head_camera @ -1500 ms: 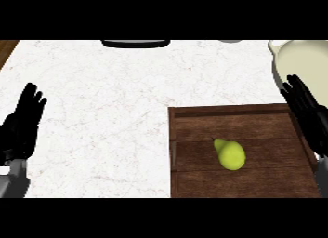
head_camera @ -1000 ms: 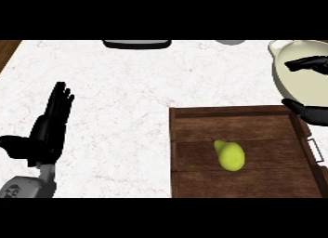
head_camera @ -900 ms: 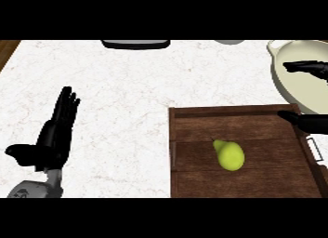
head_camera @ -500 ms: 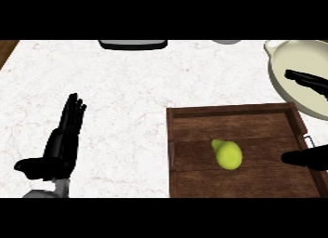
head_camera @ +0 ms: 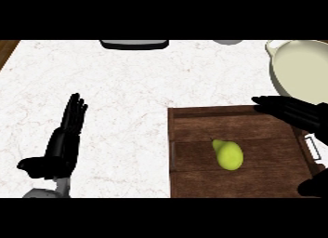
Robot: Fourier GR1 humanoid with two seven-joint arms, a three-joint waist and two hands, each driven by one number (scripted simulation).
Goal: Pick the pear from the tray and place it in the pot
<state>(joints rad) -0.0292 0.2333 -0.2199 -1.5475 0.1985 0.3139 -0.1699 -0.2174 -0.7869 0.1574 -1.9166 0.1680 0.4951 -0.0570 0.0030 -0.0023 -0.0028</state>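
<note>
White marble counter (head_camera: 125, 93) is filling most of the head view, running from a strip of brown wood at its left edge to the crockery at its right. A dark wooden tray (head_camera: 193, 116) is sitting at the lower right of the counter, its raised rim framing planked boards and a pale handle (head_camera: 310, 148) showing on its right side. A cream pot (head_camera: 310, 69) is standing just beyond the tray's far right corner, its wide mouth facing up and part of it running out of view. The robot's right hand (head_camera: 307, 116) is reaching in over the tray's far right corner with its fingers (head_camera: 276, 104) straight and pointing left and its thumb (head_camera: 320, 186) spread well apart near the tray's near right corner. The hand is released and grasping nothing, and whether it is touching the tray's rim cannot be told. The left hand (head_camera: 60, 146) is resting at the lower left over bare marble, fingers up and straight, holding nothing. The pear (head_camera: 228, 155) – yellow-green, narrow end pointing away from the robot – is lying on the tray's boards near the middle, to the left of the right hand's fingers and thumb and apart from both. Two smaller items are showing cut off at the counter's far edge – a dark object (head_camera: 134, 44) and a grey one (head_camera: 226, 42).
</note>
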